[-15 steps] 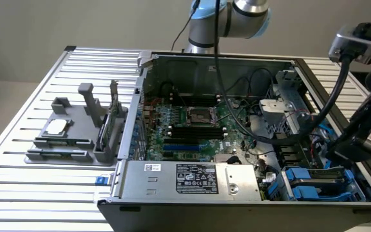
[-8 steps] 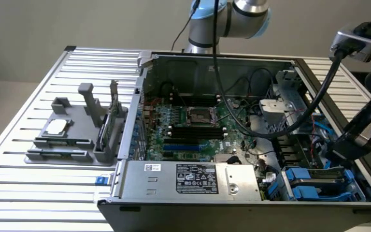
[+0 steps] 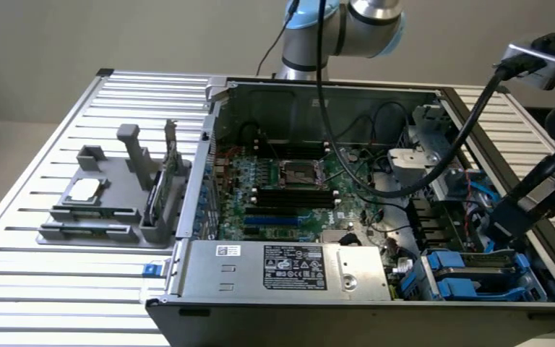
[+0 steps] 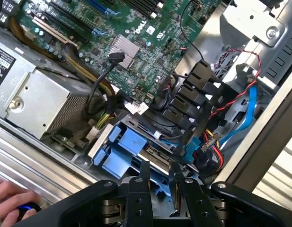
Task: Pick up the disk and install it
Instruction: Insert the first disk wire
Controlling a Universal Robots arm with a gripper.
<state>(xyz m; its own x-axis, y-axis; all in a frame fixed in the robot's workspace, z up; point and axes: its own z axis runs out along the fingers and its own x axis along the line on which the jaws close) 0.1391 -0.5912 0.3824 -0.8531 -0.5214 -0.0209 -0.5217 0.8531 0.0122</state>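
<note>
In the wrist view my gripper hangs above the drive bay at the corner of the open computer case. Its two black fingers stand part open with nothing between them. In the exterior view the arm's black wrist hangs over the case at that view's right, above the blue drive bay. The bay is in plain view there.
A silver power-supply box lies beside the bay, with the green motherboard behind it. Red, blue and black cables crowd the bay's far side. A grey fixture stands on the slatted table. A person's hand rests outside the case.
</note>
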